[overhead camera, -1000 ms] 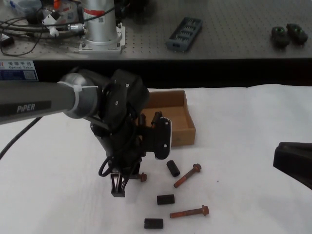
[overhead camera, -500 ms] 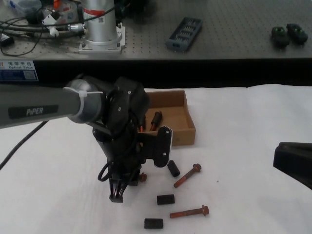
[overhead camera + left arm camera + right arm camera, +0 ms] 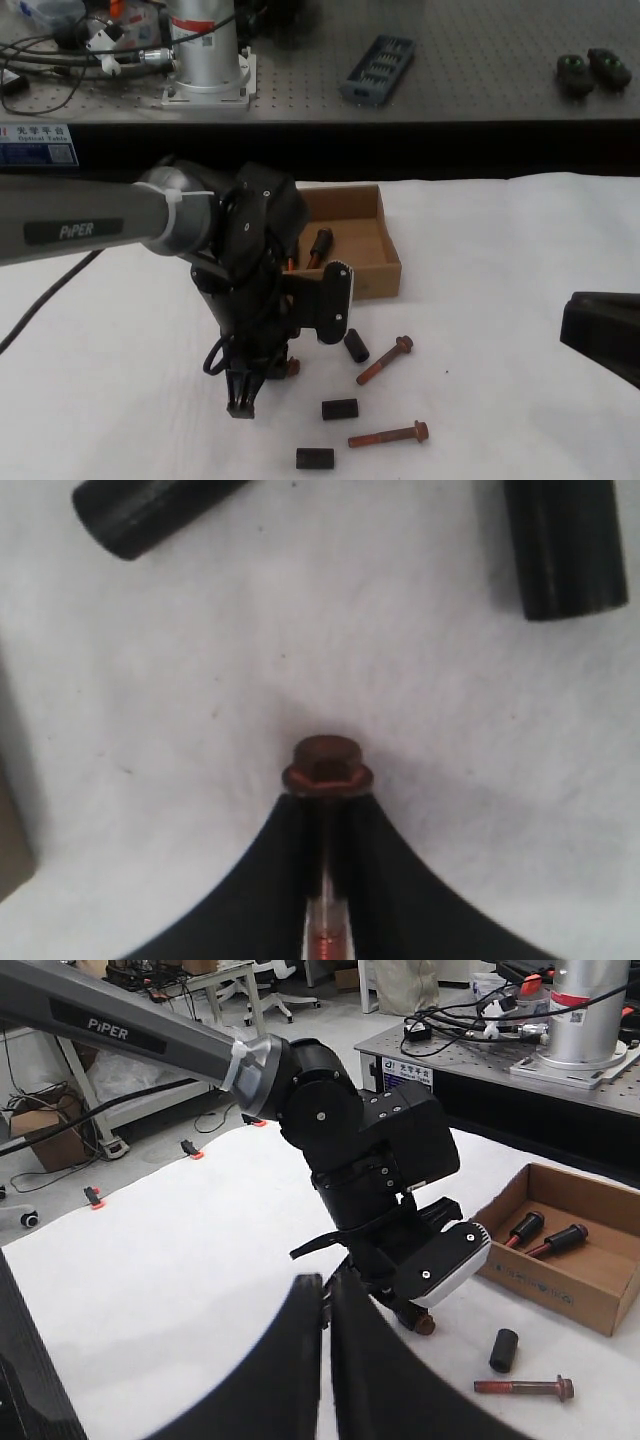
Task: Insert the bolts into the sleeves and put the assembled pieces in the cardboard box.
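My left gripper (image 3: 327,802) is shut on a rusty bolt (image 3: 327,767), whose hex head sticks out just past the fingertips, low over the white cloth. In the high view this arm's gripper (image 3: 246,392) points down in front of the cardboard box (image 3: 383,262), with the bolt head (image 3: 291,366) beside it. Three black sleeves (image 3: 355,345) (image 3: 340,408) (image 3: 315,458) and two loose bolts (image 3: 385,360) (image 3: 388,436) lie on the cloth. Two assembled pieces (image 3: 318,245) lie in the box. My right gripper (image 3: 325,1360) is shut and holds nothing, off to the right.
The white cloth (image 3: 500,260) covers the bench. Behind it runs a perforated table with a metal post (image 3: 205,45), cables and a dark tray (image 3: 378,66). The right arm's dark body (image 3: 603,335) sits at the right edge.
The left arm has shifted slightly, so the assembled pieces in the box now show. Its gripper stays low by the bolt. The right arm has not moved.
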You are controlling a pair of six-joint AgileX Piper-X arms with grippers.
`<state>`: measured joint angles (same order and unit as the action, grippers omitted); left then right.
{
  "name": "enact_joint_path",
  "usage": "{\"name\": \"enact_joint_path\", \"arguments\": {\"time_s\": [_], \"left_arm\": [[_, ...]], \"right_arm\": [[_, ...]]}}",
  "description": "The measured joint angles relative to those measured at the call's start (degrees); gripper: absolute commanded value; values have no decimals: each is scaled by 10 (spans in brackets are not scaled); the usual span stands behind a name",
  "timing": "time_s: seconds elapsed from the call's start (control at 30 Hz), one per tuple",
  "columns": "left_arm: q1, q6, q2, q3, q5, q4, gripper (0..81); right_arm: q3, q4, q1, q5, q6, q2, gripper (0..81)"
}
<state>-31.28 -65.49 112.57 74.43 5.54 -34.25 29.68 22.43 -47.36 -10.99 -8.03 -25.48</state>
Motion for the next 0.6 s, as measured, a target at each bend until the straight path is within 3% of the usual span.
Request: {"name": "enact_joint_path", "arguments": {"time_s": [0.13, 0.37, 0.6], "left_arm": [[0, 80, 0, 0, 5, 2, 6], [5, 274, -69, -2, 103, 58, 6], [5, 353, -178, -2, 142, 73, 6]], "right_arm": [[0, 10, 0, 7, 0, 0, 32], [0, 86, 0, 31, 10, -16, 32], [9, 102, 0, 26, 66, -82, 31]]}}
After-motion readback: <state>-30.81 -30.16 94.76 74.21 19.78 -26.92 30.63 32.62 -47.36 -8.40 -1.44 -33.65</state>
